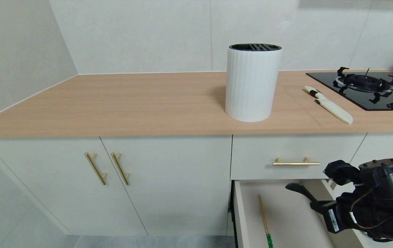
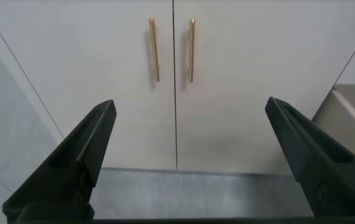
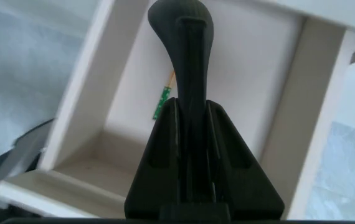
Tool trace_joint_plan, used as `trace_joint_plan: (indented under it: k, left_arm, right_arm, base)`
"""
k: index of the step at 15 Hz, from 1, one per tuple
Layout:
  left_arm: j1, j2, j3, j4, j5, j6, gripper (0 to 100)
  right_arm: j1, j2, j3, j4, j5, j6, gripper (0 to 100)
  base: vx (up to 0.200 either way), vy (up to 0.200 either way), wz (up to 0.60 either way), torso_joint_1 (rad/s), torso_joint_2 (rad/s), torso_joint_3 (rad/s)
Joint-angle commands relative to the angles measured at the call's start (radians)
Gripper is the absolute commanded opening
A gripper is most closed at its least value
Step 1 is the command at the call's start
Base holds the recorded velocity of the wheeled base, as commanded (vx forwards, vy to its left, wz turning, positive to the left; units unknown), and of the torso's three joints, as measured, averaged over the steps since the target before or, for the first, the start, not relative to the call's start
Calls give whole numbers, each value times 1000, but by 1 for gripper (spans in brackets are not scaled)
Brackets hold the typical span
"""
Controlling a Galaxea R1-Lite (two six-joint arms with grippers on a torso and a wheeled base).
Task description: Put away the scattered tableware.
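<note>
Progress: partly done, as I am judging it. The chopsticks point(image 1: 264, 217) are already lying in the open drawer point(image 1: 240, 213), while the knife point(image 1: 329, 104) is lying loose on the countertop point(image 1: 131, 103) and is waiting to be stowed.
Left gripper point(image 2: 190, 106): hanging with jaws spread wide, holding nothing, facing the closed cabinet doors point(image 2: 227, 93) just ahead of it.
Knife block point(image 1: 252, 82): standing upright on the countertop, above and beyond the right gripper, to its left. No handle is showing above its slotted top.
Open drawer: lying directly under the right gripper and holding the chopsticks, which are resting below the fingertips on their left.
Right gripper point(image 1: 294, 187): hovering over the drawer, fingers closed, gripping a black spoon.
Knife: sitting well above the right gripper, between the knife block and the gas hob point(image 1: 365, 86).
</note>
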Motion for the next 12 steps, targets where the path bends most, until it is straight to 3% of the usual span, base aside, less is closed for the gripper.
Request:
trace_joint_plan:
  k: [1,9,12]
  left_arm:
    - [1,1,0,1,1,0,100]
    - [0,1,0,1,1,0,100]
    - [0,1,0,1,1,0,100]
  right_arm:
    - [0,23,6,-6,0,0,0]
    - [0,71,29,-80,-11,0,0]
    - [0,74,31,-86,-11,0,0]
  base:
    - [0,0,0,-183,476,295]
    - [0,0,0,-129,449,323]
    - [0,0,0,-30,170,120]
